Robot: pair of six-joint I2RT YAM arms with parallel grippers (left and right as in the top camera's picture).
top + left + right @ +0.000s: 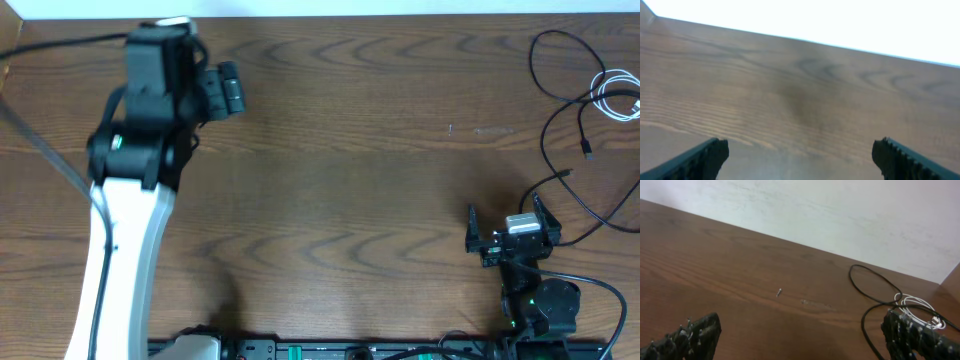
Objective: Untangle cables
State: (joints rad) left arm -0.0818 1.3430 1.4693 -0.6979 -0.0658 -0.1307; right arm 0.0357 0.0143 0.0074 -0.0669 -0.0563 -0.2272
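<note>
The cables lie in a loose tangle at the table's far right. Thin black cables (532, 60) loop around a small white coil (615, 95). In the right wrist view the black loop (875, 282) and white coil (917, 307) sit ahead and to the right, one black strand running close past the right finger. My right gripper (505, 212) (800, 332) is open just short of the tangle and holds nothing. My left gripper (235, 90) (800, 155) is open far away at the back left, over bare wood.
The wooden table (350, 180) spans the view, with its back edge against a white wall (840, 215). A tiny pale speck (779, 292) lies on the wood ahead of the right gripper. Thicker arm wires run beside the right arm base (545, 305).
</note>
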